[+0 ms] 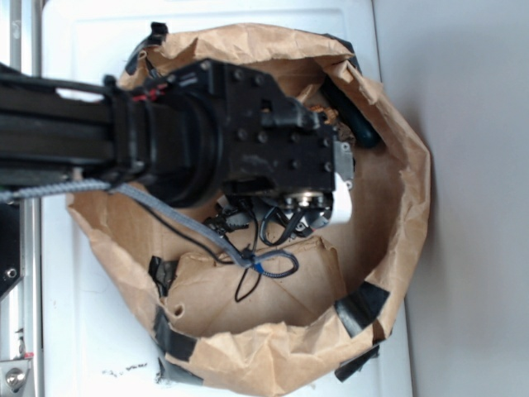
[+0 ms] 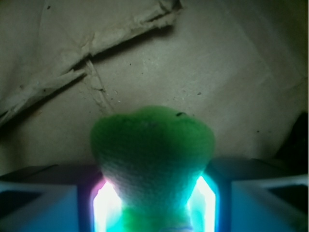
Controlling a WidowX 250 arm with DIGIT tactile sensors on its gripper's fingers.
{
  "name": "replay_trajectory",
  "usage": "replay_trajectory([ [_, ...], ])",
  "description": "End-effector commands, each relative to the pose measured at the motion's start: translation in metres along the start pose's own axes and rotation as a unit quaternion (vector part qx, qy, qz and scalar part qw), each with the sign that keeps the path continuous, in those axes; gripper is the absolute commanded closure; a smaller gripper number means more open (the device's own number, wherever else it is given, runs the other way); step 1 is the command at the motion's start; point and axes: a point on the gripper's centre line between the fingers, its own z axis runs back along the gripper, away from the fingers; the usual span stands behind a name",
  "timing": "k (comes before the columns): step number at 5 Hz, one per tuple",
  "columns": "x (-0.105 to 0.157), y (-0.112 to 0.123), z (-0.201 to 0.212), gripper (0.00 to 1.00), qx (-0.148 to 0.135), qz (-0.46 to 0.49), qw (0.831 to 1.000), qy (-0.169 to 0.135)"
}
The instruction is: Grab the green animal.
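Brown paper bag (image 1: 388,207), green animal (image 2: 152,145) in hand (image 2: 153,203)

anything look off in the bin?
Mostly the brown paper liner: crumpled, torn along its rim, patched with black tape. The green animal sits squarely between the hand fingers; nothing askew there.

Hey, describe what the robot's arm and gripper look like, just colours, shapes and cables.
The arm is black and boxy, with round screw heads on its wrist housing. A grey braided cable and thin black wires, one looping with a blue tie, trail beneath it. The gripper has pale bluish-white fingers whose inner pads glow bright white, tinged pink and cyan, in the wrist view.
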Motion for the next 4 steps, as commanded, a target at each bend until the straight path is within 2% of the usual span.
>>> replay_trajectory([
  [1, -0.023, -0.05, 0.059, 1.0, -0.003, -0.014, 0.998, -0.06],
  [2, -0.031, -0.083, 0.113, 1.0, -0.042, 0.077, 0.994, -0.072],
  [3, -0.044, -0.087, 0.161, 1.0, -0.028, 0.14, 0.984, -0.108],
  [4, -0.049, -0.073, 0.171, 1.0, -0.017, 0.216, 0.968, -0.127],
])
